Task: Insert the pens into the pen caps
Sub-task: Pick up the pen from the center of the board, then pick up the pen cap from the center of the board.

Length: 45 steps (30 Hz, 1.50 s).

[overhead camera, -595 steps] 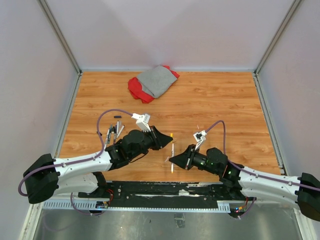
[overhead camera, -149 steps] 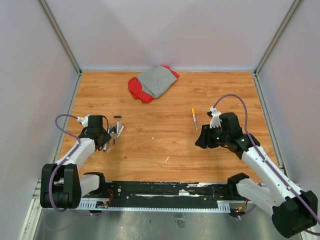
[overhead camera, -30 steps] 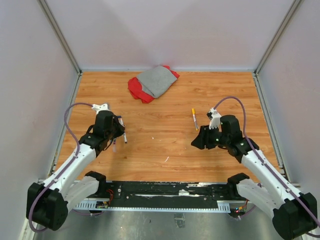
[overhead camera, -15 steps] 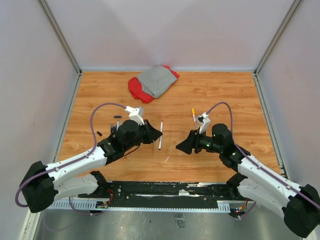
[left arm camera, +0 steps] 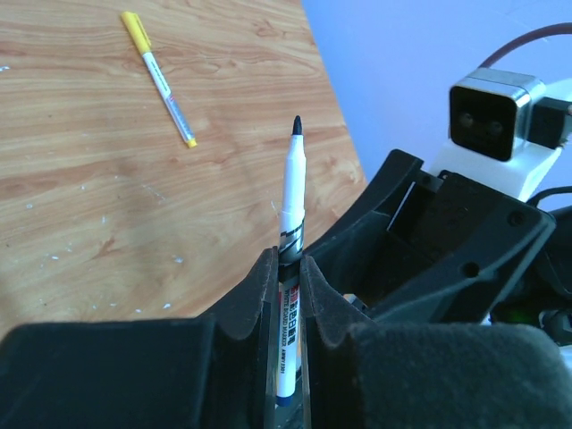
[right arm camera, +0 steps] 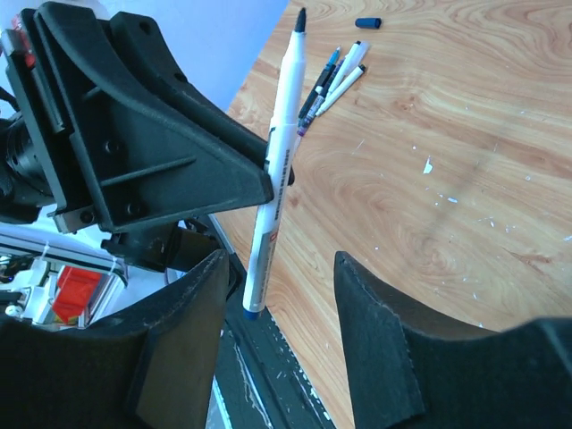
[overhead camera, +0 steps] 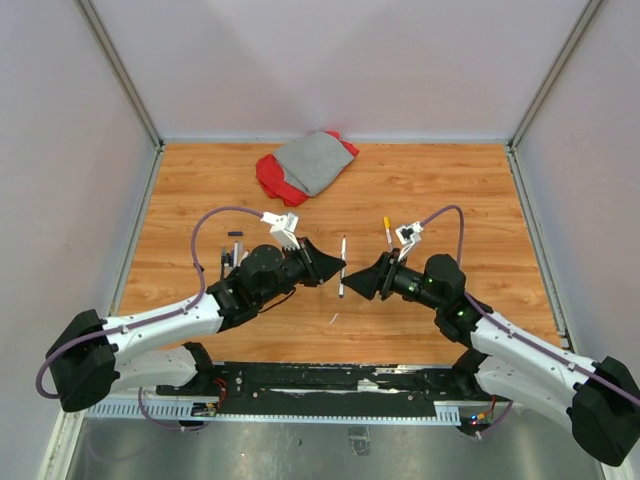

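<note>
Left gripper point(left arm camera: 288, 268) was clamped tight on one pen point(left arm camera: 292, 179), jaws pinched mid-barrel. The bare dark tip pointed up and away and the blue tail stuck out below, all lifted off the table point(overhead camera: 450, 180) near its middle. I read that mid-barrel hold as deliberate, since it leaves both ends free for the other arm to take. Right gripper point(right arm camera: 281, 268) faced it nose to nose, jaws spread wide and empty, with the pen's lower barrel in the gap but touching neither finger as far as I could tell. No cap was in either jaw, so I judged this a handover or regrip lining up, not the capping itself. The yellow pen point(left arm camera: 159, 76) lay flat on the wood just beyond the right gripper, yellow cap seemingly on, so I counted it done. The loose pens point(right arm camera: 338, 71) sat bunched together on the left side, right beside the left gripper's body, with a dark cap point(right arm camera: 367, 22) lying just beyond them. I saw only that one cap clearly. A grey and red cloth point(overhead camera: 310, 160) sat at the far edge, out of play. The risk I saw was the right fingers knocking the pen askew on closing.
</note>
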Motion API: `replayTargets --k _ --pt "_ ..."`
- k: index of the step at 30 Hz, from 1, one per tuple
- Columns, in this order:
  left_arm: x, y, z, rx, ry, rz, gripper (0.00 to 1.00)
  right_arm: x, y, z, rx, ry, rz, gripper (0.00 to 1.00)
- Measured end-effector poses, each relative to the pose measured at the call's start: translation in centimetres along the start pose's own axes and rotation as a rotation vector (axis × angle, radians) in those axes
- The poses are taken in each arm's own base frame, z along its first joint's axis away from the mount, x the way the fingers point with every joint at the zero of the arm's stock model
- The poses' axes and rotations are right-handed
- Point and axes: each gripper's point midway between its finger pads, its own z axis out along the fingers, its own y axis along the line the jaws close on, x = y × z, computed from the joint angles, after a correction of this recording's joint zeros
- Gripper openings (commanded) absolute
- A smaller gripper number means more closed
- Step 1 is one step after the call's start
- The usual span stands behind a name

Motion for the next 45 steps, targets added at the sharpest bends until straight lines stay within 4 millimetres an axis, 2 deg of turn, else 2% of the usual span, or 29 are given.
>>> replayTargets --k 15,22,24,27,31,35,40,42,45 --pt "0.5 -0.7 0.5 0.030 0.004 -0.003 0.00 -0.1 -0.4 1.6 -0.009 -0.007 0.061 0.32" --pt "0.5 -0.8 0.5 0.036 0.003 -0.002 0.02 -0.4 0.1 1.9 -0.030 -0.008 0.069 0.11" --pt "0.4 -0.9 0.5 0.039 -0.004 0.001 0.10 -0.4 0.1 2.0 -0.031 -0.006 0.069 0.09" --pt "0.4 -0.8 0.5 0.035 -0.006 0.012 0.31 -0.3 0.1 2.0 -0.029 0.000 0.052 0.06" --pt "0.3 0.0 0.1 -0.005 -0.009 0.047 0.50 -0.3 -0.2 1.6 -0.013 0.003 0.019 0.03" --pt "-1.3 1.1 -1.0 -0.103 -0.048 0.104 0.60 -0.8 -0.3 1.0 0.004 -0.018 -0.012 0.01" --pt "-4.8 2.5 -2.7 -0.251 -0.132 0.184 0.63 -0.5 -1.3 0.2 0.038 -0.018 -0.027 0.00" --pt "-6.3 4.2 -3.5 -0.330 -0.162 0.207 0.65 -0.1 -2.0 -0.1 0.060 -0.010 -0.026 0.01" --pt "-9.0 8.6 -5.0 -0.496 -0.206 0.226 0.66 0.8 -2.9 -0.5 0.093 0.019 -0.023 0.01"
